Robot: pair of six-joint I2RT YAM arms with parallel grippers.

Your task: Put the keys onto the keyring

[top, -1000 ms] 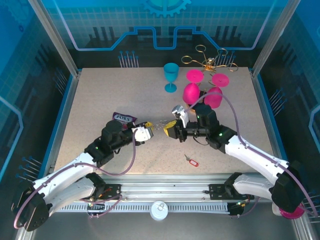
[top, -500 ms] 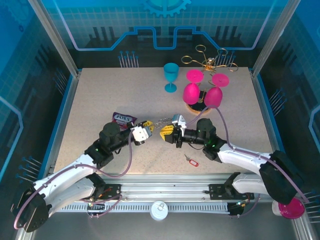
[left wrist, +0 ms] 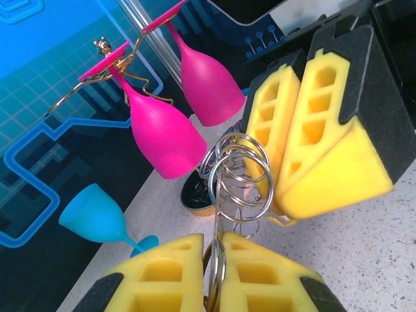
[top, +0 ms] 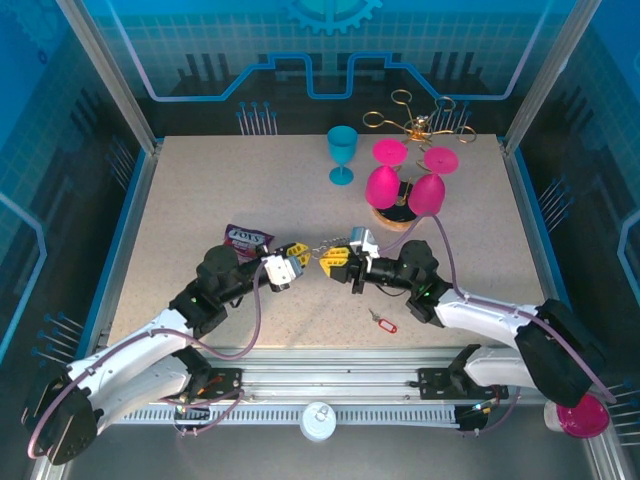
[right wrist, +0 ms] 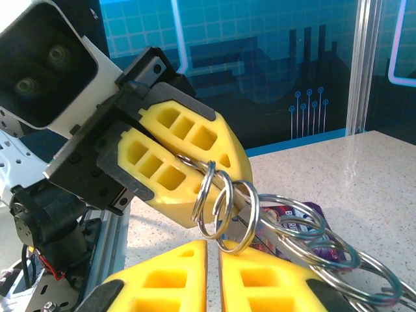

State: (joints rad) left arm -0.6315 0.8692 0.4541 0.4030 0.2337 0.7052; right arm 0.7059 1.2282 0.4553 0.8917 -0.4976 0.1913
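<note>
**A:** How far along was the job?

**B:** Barely begun, it seemed. The red key (top: 382,322) lay loose, well to the near side of the pink goblets (top: 405,190). No key could be seen on the keyring (top: 320,247).

**A:** And the jaws?

**B:** Both were clenched on the keyring. The left gripper (top: 293,256) and right gripper (top: 336,263) met tip to tip, holding it near the goblets' front.

We are looking into a robot test cell in a lab, not a home or a shop. A speckled table (top: 230,190) is boxed in by aluminium posts (top: 108,75) and blue see-through panels (top: 330,40) printed with circuit lines and a gear. A left arm (top: 140,345) and a right arm (top: 490,315), white and black, are bolted to a metal rail (top: 330,385) at its near edge.
</note>
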